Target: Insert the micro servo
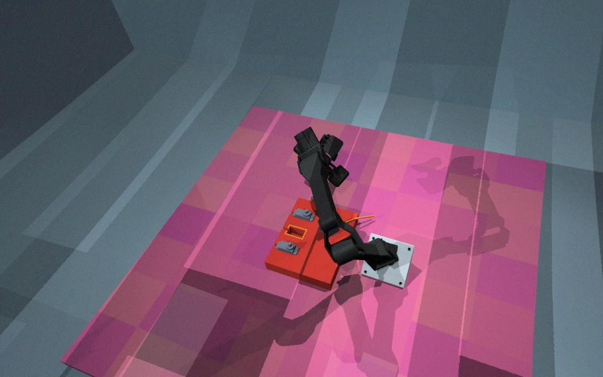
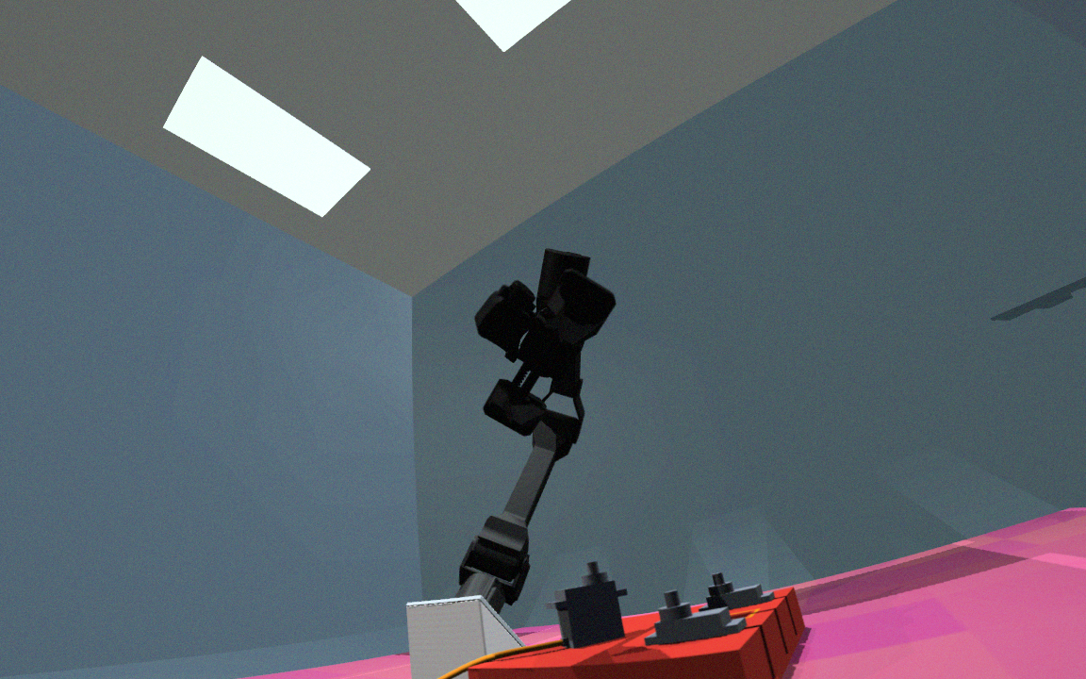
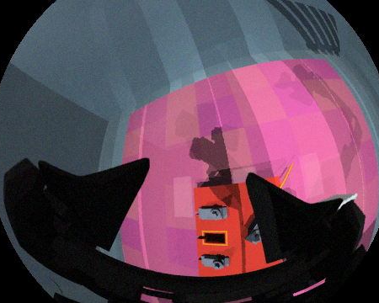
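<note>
the pink mat (image 1: 458,224) spreads under everything. on it sits the red deck (image 1: 305,255), beside my grey base plate (image 1: 399,274). my arm (image 1: 324,206) reaches high above the deck. my gripper (image 3: 200,171) hangs spread wide, pinching nothing. the loose micro servo (image 2: 589,609) stands upright on the deck, orange cable (image 1: 362,217) trailing, apart from the orange-outlined pocket (image 1: 296,231).

Blue-grey walls (image 2: 150,405) met at a corner beneath a grey ceiling (image 2: 446,152) carrying two bright rectangular light panels (image 2: 264,139). A pink patchwork mat (image 1: 435,234) covered the grey floor (image 1: 107,164), crossed by pale bands and dark shadows.
</note>
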Tool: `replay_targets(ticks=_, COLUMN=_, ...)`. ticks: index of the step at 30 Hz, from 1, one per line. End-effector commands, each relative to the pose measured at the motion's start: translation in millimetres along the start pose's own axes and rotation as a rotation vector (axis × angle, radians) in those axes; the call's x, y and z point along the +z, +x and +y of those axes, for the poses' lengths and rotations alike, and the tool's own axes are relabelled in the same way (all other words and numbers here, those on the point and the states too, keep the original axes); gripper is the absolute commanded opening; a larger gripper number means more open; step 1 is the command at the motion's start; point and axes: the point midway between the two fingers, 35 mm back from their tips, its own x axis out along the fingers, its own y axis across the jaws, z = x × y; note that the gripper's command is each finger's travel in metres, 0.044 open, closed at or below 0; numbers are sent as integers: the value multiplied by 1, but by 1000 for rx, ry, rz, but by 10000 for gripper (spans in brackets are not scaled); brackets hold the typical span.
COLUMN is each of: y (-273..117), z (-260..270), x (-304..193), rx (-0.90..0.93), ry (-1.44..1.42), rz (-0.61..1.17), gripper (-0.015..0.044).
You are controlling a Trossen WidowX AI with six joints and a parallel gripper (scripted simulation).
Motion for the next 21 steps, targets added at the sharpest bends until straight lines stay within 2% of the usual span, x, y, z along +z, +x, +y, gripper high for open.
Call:
replay_targets(ticks=1, y=17, z=-28, x=-20, rx=-122, ry=18, rz=112, gripper=440)
replay_targets(ticks=11, y=32, z=-83, x=-60, rx=-367, ry=94, rz=329, gripper=440)
replay_targets(ticks=21, y=25, z=-129, x=-97, rx=-590, ry=201, rz=519, gripper=440)
